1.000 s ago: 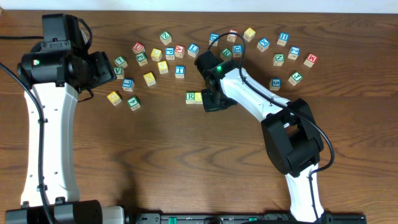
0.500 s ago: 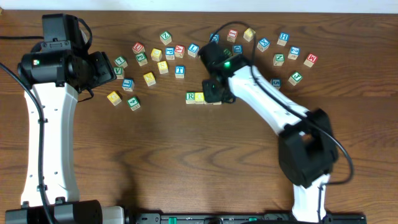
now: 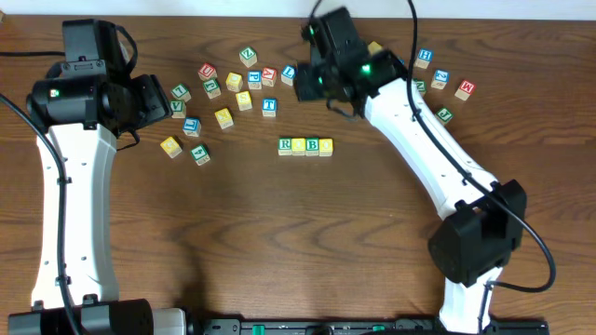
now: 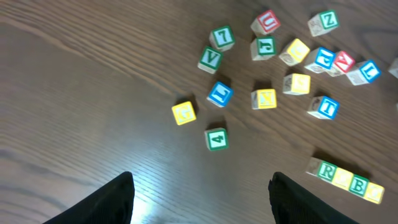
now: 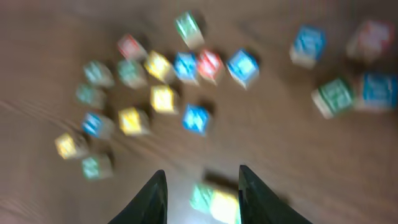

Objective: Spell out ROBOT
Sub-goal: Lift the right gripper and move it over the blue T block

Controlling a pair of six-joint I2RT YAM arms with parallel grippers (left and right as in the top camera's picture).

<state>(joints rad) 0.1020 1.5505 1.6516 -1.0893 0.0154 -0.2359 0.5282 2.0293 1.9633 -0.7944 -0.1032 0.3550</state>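
Block row (image 3: 305,146) lies apart from loose blocks (image 3: 233,82). Left gripper (image 4: 202,199): fingers spread, empty. Right gripper (image 5: 202,200): fingers spread, empty.

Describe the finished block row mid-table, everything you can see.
The block row is four small cubes, wooden by the look, set side by side in a straight line on the table. The first shows a green R and the third a green B. The second and fourth have yellow tops whose letters I cannot read. All lie flat, each touching its neighbour. The row sits apart from the scattered loose blocks, and nothing else touches it.
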